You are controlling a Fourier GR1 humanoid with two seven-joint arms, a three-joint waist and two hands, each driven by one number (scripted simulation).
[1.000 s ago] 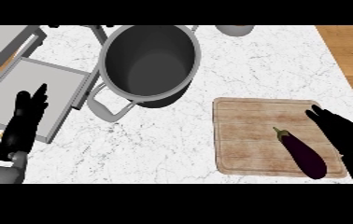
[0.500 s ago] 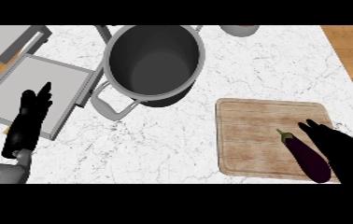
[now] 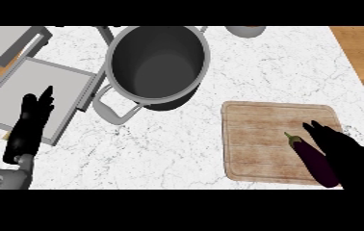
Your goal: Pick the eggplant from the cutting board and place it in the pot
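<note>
Right hand (image 3: 341,150) sits just beside the purple eggplant (image 3: 315,161) on the wooden cutting board (image 3: 263,138), fingers straight and touching its side without curling round it, while the left hand (image 3: 32,121) rests open at the left edge, the grey pot (image 3: 158,64) well apart.

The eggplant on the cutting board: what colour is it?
Dark purple with a green stem, eggplant, seen in the head view.
</note>
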